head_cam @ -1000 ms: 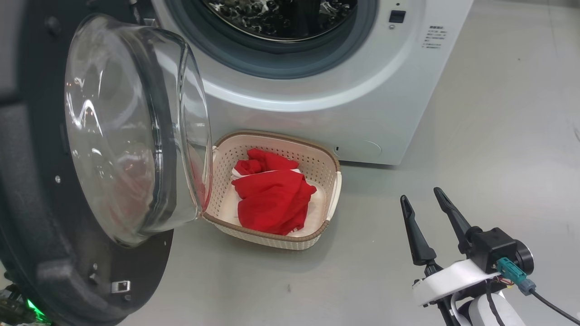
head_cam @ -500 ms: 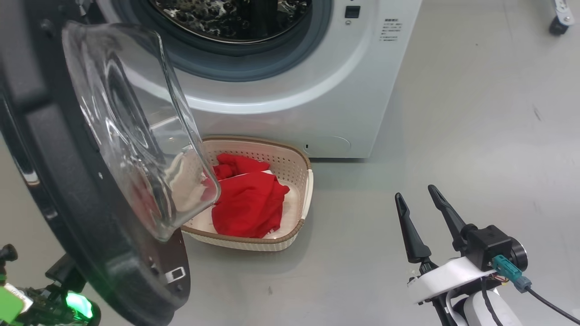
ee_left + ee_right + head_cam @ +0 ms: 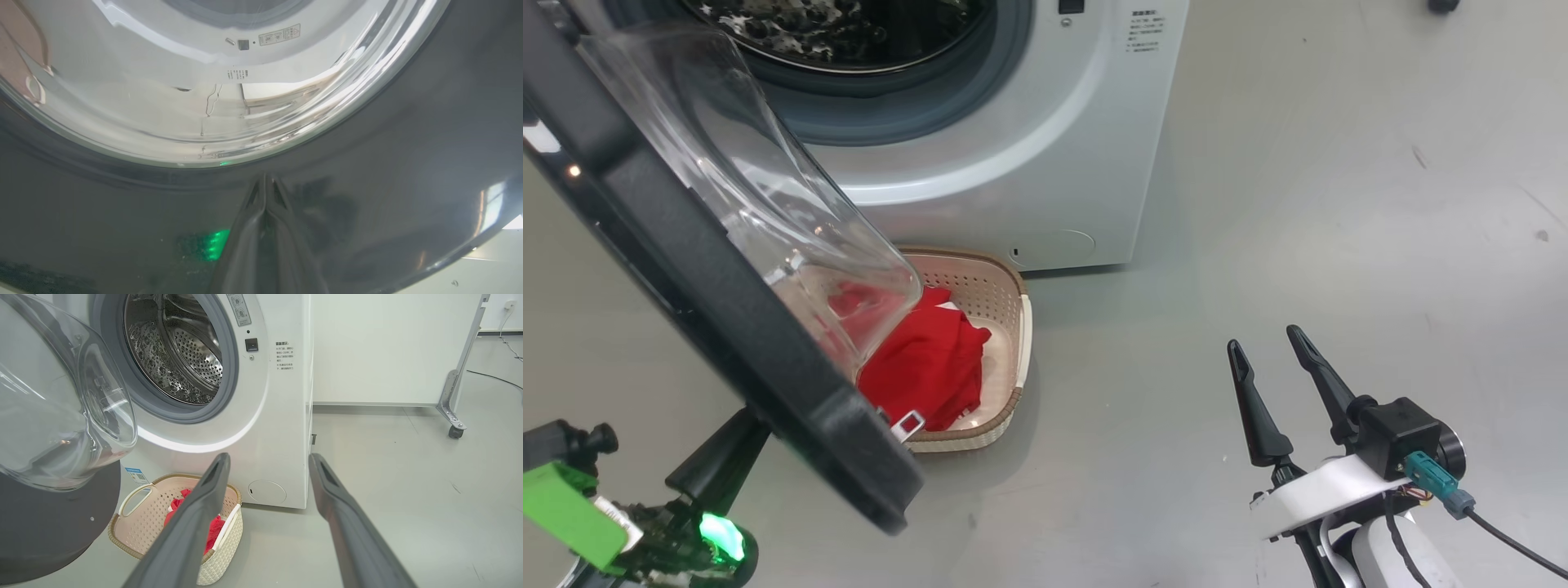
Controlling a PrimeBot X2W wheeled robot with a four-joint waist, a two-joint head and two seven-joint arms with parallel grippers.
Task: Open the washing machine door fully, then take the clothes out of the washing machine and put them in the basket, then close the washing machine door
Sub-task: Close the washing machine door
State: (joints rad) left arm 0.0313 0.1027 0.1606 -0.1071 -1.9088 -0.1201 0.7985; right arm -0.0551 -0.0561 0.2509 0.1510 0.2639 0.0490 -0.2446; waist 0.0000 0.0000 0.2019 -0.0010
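The washing machine (image 3: 1013, 147) stands with its steel drum (image 3: 184, 355) showing. The washing machine door (image 3: 727, 310) hangs partly open, edge-on in the head view, and its glass bowl (image 3: 768, 204) reaches over the basket (image 3: 1005, 327). The cream basket sits on the floor against the machine and holds the red clothes (image 3: 923, 367). My left gripper (image 3: 747, 429) is shut, and its tips (image 3: 264, 183) press on the door's glossy black outer rim (image 3: 408, 163). My right gripper (image 3: 1264, 339) is open and holds nothing. It hovers over bare floor to the right of the basket (image 3: 135, 526).
Grey floor (image 3: 1298, 204) stretches to the right of the machine. In the right wrist view a white wall panel (image 3: 388, 347) stands behind it, with a metal stand leg on a caster (image 3: 453, 430) and a cable (image 3: 494, 377) at the far right.
The door has swung toward the machine and now covers more of the basket. My left gripper has moved further into sight behind the door. The right gripper has moved farther from the basket.
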